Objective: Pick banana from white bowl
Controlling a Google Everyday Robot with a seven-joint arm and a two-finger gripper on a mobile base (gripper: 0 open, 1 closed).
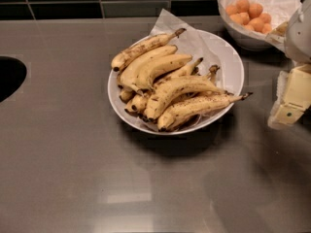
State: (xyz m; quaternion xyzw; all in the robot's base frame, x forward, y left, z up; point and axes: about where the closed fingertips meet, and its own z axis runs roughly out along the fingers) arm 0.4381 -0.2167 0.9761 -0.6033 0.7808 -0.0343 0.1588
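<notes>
- Gripper [289, 105] is hanging at the right edge of the view, over the counter [73, 154], just beside the white bowl [240, 81] but not touching it; it is carrying nothing that shows; whether it is spread or pressed together cannot be told.
- Pale arm housing [300, 30] is showing above the gripper; it is partly covering the near side of the smaller bowl [243, 41].
- Banana [182, 87], long, plump and freckled, is lying on top of the heap near the middle of the white bowl; its dark tip is pointing lower left and its stem right; it is touching other bananas on both long sides; nothing is gripping it.
- Browner, long-stemmed banana [199, 107] is lying just in front of it, nearest the gripper; the white paper lining [167, 23] is sticking up past the far rim.
- Orange fruits [250, 13] are sitting in the smaller bowl at top right, well clear of the task.
- Progress, by judgement: the approach is only beginning; reaching over the rim, closing on the banana and lifting it out are all waiting to be done.
</notes>
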